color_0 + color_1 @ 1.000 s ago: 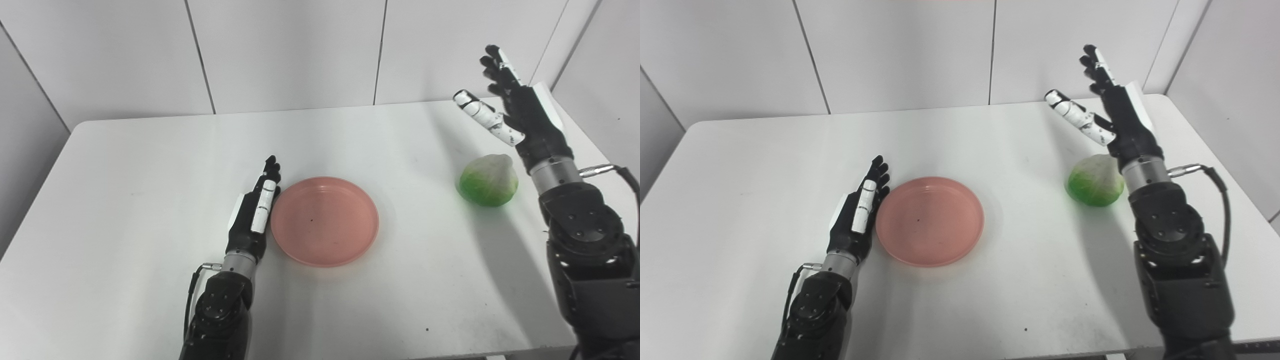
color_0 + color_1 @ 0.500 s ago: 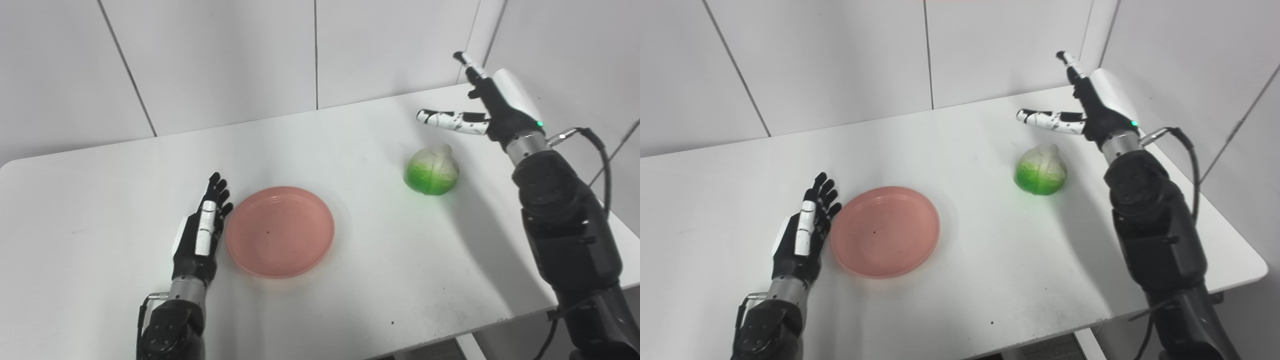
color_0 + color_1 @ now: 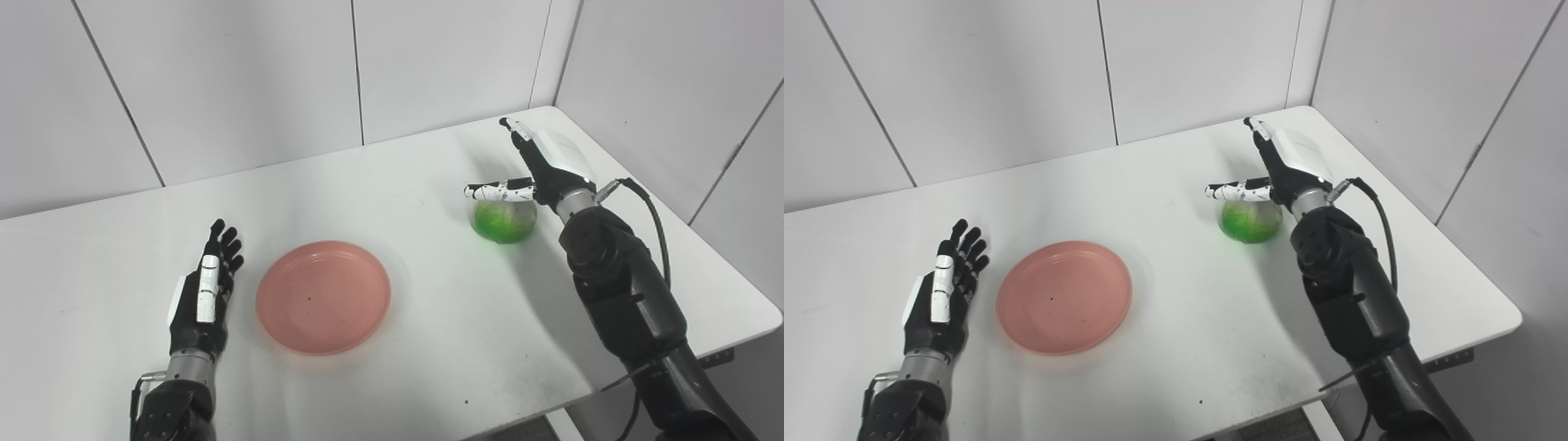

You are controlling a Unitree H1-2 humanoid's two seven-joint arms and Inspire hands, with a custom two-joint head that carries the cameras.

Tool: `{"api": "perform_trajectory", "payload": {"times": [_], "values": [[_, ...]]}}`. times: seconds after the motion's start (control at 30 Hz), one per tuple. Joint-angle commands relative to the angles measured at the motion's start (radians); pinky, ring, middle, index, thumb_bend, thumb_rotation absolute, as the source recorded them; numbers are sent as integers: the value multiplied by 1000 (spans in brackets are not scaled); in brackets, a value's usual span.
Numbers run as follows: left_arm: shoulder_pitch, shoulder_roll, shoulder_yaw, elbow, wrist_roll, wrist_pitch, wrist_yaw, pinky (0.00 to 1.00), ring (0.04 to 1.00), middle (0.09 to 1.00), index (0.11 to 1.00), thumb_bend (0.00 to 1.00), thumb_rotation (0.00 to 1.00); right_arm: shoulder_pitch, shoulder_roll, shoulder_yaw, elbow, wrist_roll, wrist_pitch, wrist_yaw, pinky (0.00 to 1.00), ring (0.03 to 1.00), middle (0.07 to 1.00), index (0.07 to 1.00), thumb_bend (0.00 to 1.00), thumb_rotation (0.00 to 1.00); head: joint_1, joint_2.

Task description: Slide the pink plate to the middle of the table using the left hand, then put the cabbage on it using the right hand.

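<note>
My left hand (image 3: 205,294) has backed off the pink plate (image 3: 323,296), empty and spread; my right hand (image 3: 539,168), still unclenched, now hovers over the cabbage (image 3: 503,219).

no readable text, labels, numbers or signs anywhere

Cabbage (image 3: 503,220) to pink plate (image 3: 323,296): bare counter (image 3: 441,294) between, nothing in the way.
Left hand (image 3: 205,300): just clear of plate rim.
Right hand (image 3: 539,168): over cabbage; contact unclear.
</note>
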Motion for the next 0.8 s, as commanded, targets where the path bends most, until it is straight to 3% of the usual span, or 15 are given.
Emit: {"api": "perform_trajectory", "payload": {"times": [0.0,0.27,0.5,0.63,0.77], "values": [[7,3,6,5,-7,-21,-5,969,975,972,979,682,1000,-37,-19,3,2,-21,-8,-30,1000,978,977,960,995,535,1,-1],[6,2,8,2,-21,-19,-17,994,981,973,983,702,1000,-47,-29,34,57,-71,-7,-29,1000,967,970,956,1000,515,4,2],[10,2,4,-8,-15,-17,-14,986,978,973,980,707,1000,-50,-32,21,47,-152,-7,93,1000,971,970,960,999,424,5,3],[13,0,3,-16,-9,-10,-8,973,974,972,972,710,1000,-49,-21,-3,33,-158,-7,158,1000,953,966,940,1000,324,6,5],[13,1,0,-16,-6,-13,-7,971,974,972,977,703,1000,-51,-25,-14,27,-153,-7,215,853,912,970,925,1000,248,7,9]]}}
